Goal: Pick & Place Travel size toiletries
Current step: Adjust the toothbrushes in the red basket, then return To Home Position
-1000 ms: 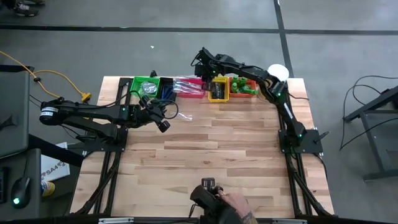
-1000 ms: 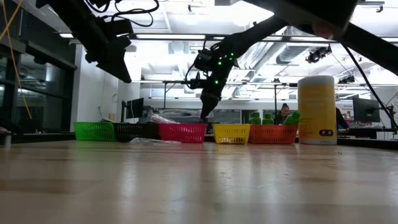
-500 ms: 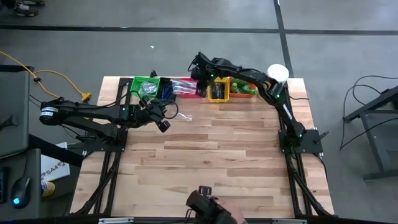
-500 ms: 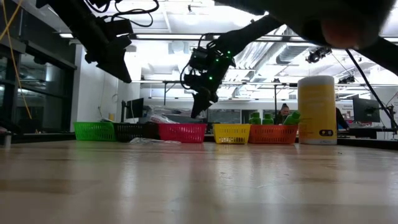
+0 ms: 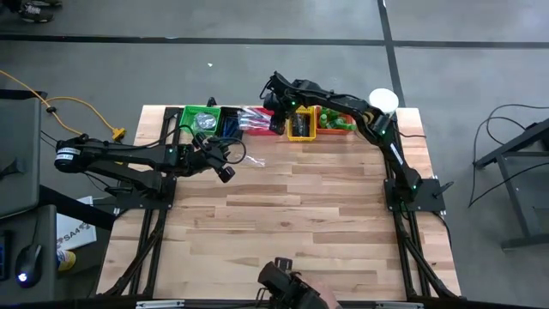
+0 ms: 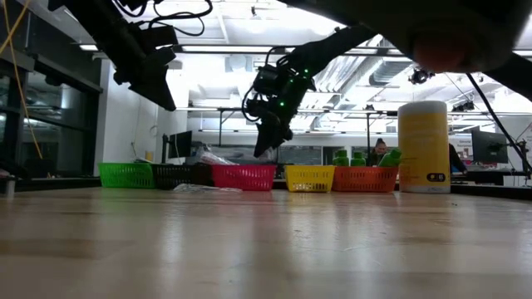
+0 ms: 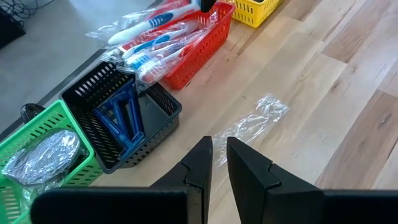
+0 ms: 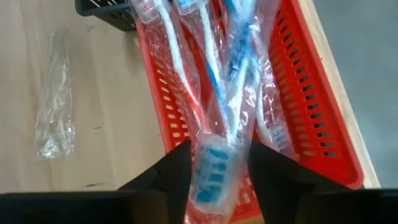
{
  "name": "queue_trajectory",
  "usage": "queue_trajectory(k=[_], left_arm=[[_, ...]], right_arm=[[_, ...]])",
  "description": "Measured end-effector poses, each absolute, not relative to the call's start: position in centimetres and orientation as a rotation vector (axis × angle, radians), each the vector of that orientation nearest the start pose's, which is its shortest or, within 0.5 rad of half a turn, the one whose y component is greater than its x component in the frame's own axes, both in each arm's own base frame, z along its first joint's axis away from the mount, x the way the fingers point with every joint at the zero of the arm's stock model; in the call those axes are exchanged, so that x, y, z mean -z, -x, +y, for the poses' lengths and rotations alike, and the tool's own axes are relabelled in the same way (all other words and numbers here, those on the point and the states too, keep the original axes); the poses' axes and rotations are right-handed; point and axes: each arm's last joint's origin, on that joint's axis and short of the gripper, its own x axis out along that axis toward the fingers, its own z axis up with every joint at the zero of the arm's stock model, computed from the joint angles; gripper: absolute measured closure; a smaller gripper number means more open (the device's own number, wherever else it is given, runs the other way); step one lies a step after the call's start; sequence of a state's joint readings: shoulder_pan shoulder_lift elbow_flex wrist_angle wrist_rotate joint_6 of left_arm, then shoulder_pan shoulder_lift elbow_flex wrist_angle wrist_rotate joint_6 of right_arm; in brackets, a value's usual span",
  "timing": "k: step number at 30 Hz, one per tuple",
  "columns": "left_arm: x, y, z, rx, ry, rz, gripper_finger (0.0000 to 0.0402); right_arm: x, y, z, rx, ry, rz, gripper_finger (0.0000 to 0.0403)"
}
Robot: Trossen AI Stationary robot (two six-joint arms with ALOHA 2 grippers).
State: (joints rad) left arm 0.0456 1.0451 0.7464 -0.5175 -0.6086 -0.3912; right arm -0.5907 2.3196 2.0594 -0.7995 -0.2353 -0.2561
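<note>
My right gripper (image 8: 217, 155) hangs over the near end of the red bin (image 8: 311, 93), pointing steeply down, its fingers apart. A clear-wrapped blue-and-white toothbrush (image 8: 214, 168) has its head between them and its handle lying among the other wrapped toothbrushes (image 8: 186, 56) in the bin. In the high view this gripper (image 5: 276, 118) is at the red bin (image 5: 260, 120). My left gripper (image 7: 219, 146) is shut on nothing and hovers above the table near a clear wrapped piece (image 7: 252, 121), which lies flat on the wood. My right gripper stands with one finger on either side of the wrapped toothbrush's head end (image 8: 214, 177), coming from above. Whether the fingers (image 8: 177, 168) still touch the wrapper I cannot tell. The toothbrush's handle lies on the others in the red bin.
Along the far edge stand a green bin (image 5: 199, 120), a black bin (image 5: 228, 123) with blue items, the red bin, a yellow bin (image 5: 300, 124) and an orange bin (image 5: 336, 120) with green bottles. A pale-yellow cylinder (image 6: 422, 145) stands at the far right. A person's hand (image 5: 292, 287) is at the near edge.
My right gripper has gone from the far right part of the red bin toward the table's near edge, to the bin's near end, and its wrist has rolled on the way. In the last half second it has stayed in place.
</note>
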Motion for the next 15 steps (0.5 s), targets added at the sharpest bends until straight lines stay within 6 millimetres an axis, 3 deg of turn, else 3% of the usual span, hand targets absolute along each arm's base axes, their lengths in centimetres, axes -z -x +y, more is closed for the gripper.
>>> queue_trajectory(k=[9,15], left_arm=[[-25.01,-20.06,2.57,-0.76,0.125,0.667,0.0353],[-24.96,-20.01,2.57,-0.761,0.122,0.674,0.0353]], right_arm=[[-20.75,-41.76,-27.38,0.225,-0.138,1.023,0.0172],[-21.31,-41.48,-27.38,0.274,-0.09,1.05,0.0155]])
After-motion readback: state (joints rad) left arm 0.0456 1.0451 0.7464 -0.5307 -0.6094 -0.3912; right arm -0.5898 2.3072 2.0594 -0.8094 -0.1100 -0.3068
